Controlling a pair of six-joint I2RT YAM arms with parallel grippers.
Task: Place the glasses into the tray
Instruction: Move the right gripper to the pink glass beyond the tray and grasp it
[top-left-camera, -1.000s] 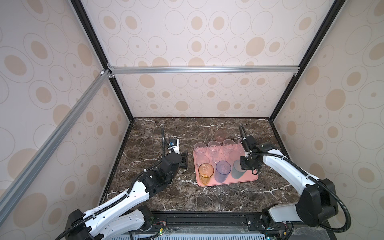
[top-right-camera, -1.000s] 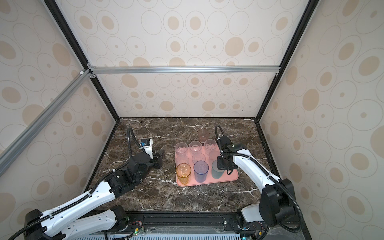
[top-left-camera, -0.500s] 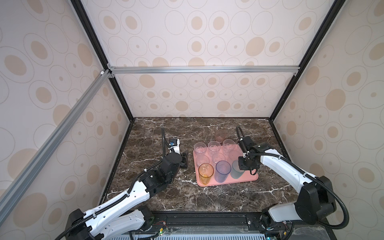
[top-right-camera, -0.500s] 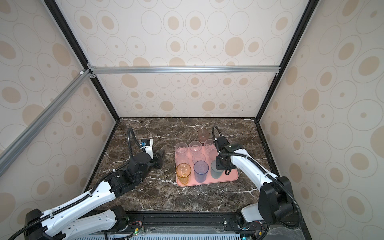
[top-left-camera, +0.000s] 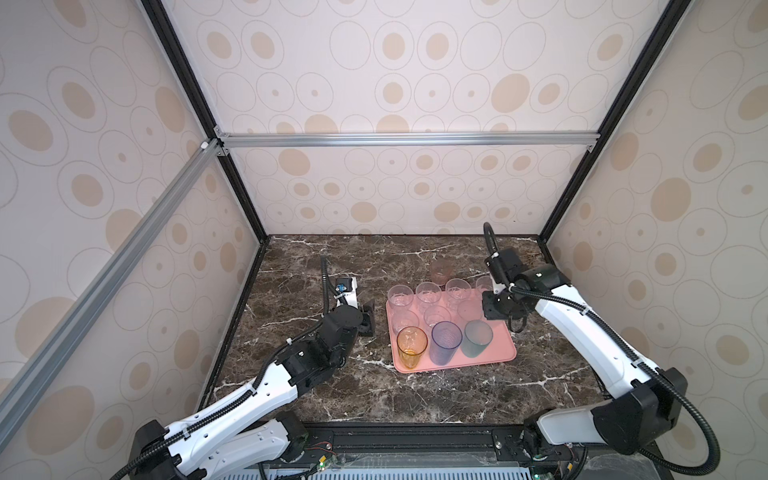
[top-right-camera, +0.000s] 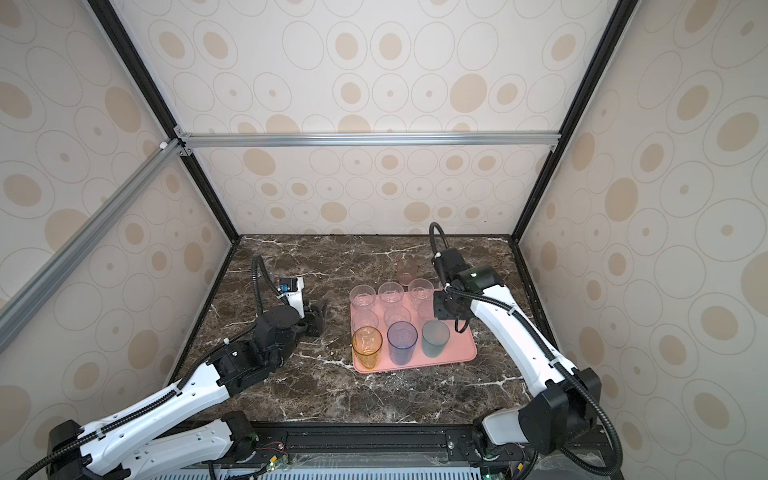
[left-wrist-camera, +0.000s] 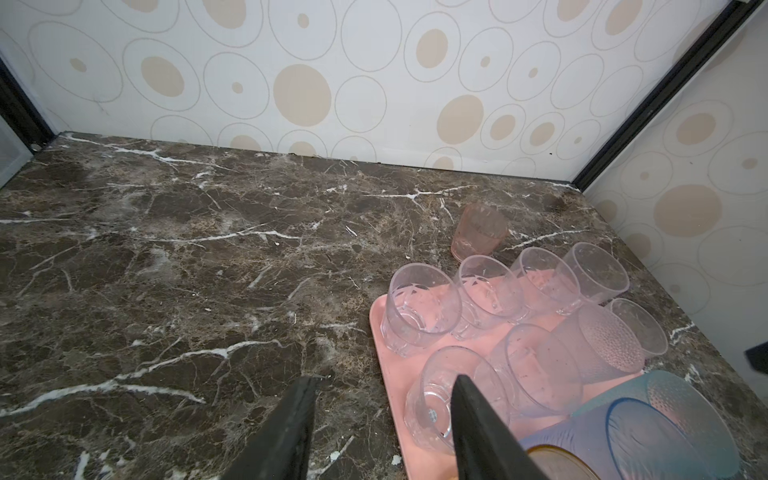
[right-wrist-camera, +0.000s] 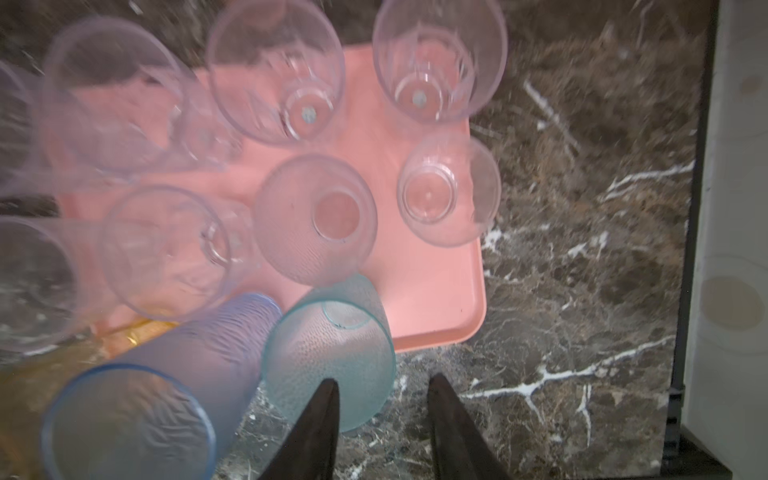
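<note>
- top views, both: dark marble table (top-left-camera: 415, 399) carries the tray (top-left-camera: 500, 351), right of centre.
- glasses (top-left-camera: 428, 291) stand upright, packed on the tray.
- right gripper (right-wrist-camera: 382, 384) above tray's right side, fingers apart, empty; teal glass (right-wrist-camera: 328, 357) just beside one finger.
- left gripper (left-wrist-camera: 384, 379) raised, just left of tray, fingers apart, empty.
- pink glass (top-left-camera: 440, 270) on table just behind tray, apart from both grippers.

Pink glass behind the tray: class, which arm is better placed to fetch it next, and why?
Right, probably. The right end effector hangs open and empty over the tray's right edge, nearer the pink glass. The left end effector, also open, sits farther off beside the tray.
</note>
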